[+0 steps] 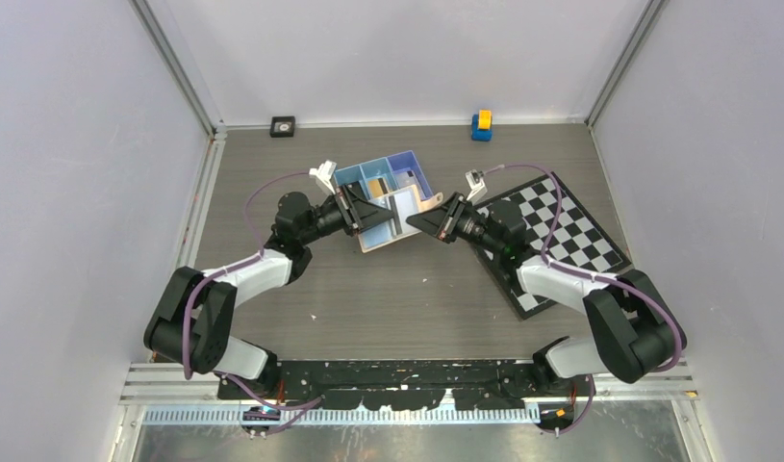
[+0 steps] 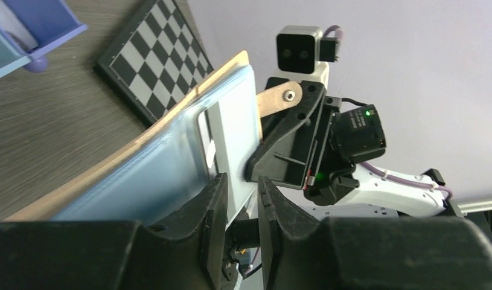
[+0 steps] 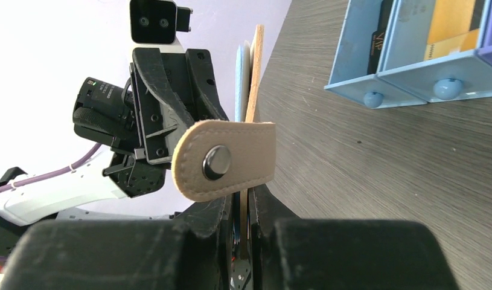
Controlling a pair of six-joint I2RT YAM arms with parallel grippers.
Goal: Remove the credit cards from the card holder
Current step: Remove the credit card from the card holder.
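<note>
Nearest, over the middle of the desk (image 1: 417, 289): the card holder (image 1: 395, 219), unfolded and held on edge between the two arms, just in front of the blue tray (image 1: 407, 171). Right tool (image 3: 242, 205) clamped together on the tan edge, with the snap tab (image 3: 225, 160) flopped across the front of the fingers. Left tool (image 2: 237, 205) straddling the opposite side, fingers narrowly apart around the rim of a pale card (image 2: 228, 139) seated in the pale blue lining; impossible to tell whether pinching it or just short of contact. Wrists face to face, each filling much of the other's view.

Behind, in the tray's compartments, an orange-tan card (image 3: 454, 24) and a dark card (image 3: 379, 36) lying flat. To the right, partly under the right arm, a chessboard (image 1: 570, 231). Farthest, along the back wall and well apart, a small black square object (image 1: 283, 126) and a yellow-and-blue block (image 1: 481, 125).
</note>
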